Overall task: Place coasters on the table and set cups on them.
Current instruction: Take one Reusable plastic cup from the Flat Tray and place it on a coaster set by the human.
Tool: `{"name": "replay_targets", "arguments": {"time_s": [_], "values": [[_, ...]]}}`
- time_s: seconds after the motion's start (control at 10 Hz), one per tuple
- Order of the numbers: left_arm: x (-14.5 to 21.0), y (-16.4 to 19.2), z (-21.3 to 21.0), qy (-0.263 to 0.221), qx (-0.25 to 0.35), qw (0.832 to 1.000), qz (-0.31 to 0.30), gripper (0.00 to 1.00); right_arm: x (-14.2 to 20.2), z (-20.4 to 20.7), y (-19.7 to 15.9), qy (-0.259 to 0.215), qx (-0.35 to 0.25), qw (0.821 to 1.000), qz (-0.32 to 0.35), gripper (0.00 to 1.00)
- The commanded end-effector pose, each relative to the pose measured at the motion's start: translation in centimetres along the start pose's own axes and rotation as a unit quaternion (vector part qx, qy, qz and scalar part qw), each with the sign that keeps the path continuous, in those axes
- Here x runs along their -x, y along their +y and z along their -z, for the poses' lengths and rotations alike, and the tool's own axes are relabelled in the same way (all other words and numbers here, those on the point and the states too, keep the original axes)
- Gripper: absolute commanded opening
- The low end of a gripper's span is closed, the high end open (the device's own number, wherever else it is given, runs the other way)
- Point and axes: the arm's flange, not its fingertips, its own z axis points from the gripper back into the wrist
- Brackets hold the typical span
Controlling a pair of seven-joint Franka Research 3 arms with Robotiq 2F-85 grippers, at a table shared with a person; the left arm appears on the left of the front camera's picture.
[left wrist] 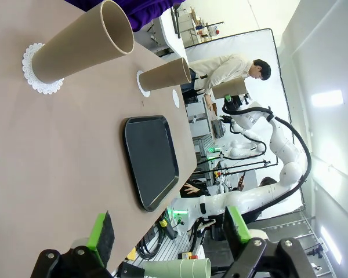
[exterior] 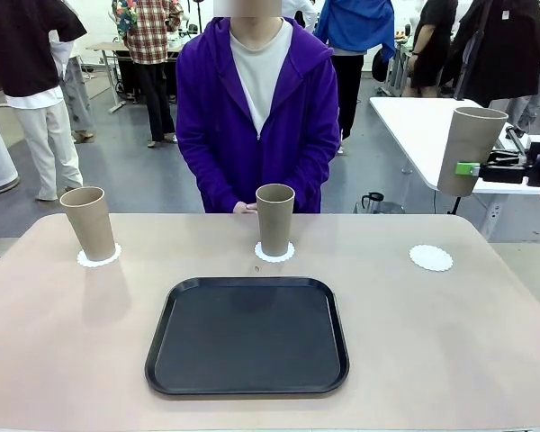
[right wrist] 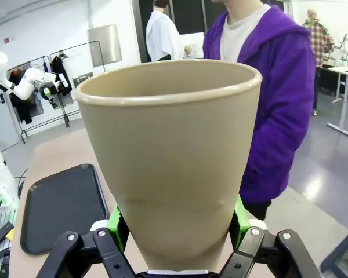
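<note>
front view: two cups [exterior: 89, 223] [exterior: 274, 220] upright on coasters [exterior: 99, 257] [exterior: 274, 253] at far side of bench [exterior: 486, 333]; third coaster [exterior: 430, 257] bare, right; black tray [exterior: 247, 336] central. right fingers [exterior: 468, 168] clamp third cup [exterior: 470, 150] in air above bench's right edge.
left wrist view: left fingers [left wrist: 168, 231] spread wide, empty.
right wrist view: green pads [right wrist: 239, 218] squeeze cup base.

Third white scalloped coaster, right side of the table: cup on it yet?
No, bare. The white scalloped coaster lies empty; the third tan tumbler hangs above it in the right gripper.
</note>
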Motion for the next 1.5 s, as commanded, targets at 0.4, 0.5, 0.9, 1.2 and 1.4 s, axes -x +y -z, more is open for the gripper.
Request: {"name": "replay_targets", "arguments": {"time_s": [0.4,0.5,0.9,1.2,1.4], "values": [[0.0,-0.1,-0.1,-0.005,0.002,1.000,0.003,1.00,0.3,-0.6,-0.8,-0.011,0.022,1.000,0.016,0.82],[0.0,-0.1,-0.1,-0.005,0.002,1.000,0.003,1.00,0.8,-0.8,-0.6,0.006,0.016,1.000,0.007,0.82],[0.0,-0.1,-0.1,-0.005,0.002,1.000,0.003,1.00,0.8,-0.8,-0.6,0.006,0.016,1.000,0.007,0.82],[0.0,-0.1,-0.1,-0.005,0.002,1.000,0.003,1.00,2.0,-0.5,-1.8,-0.010,-0.050,0.999,-0.009,0.82],[0.0,-0.1,-0.1,-0.005,0.002,1.000,0.003,1.00,4.7,-0.3,-3.5,-0.019,-0.086,0.995,-0.038,0.82]]}}
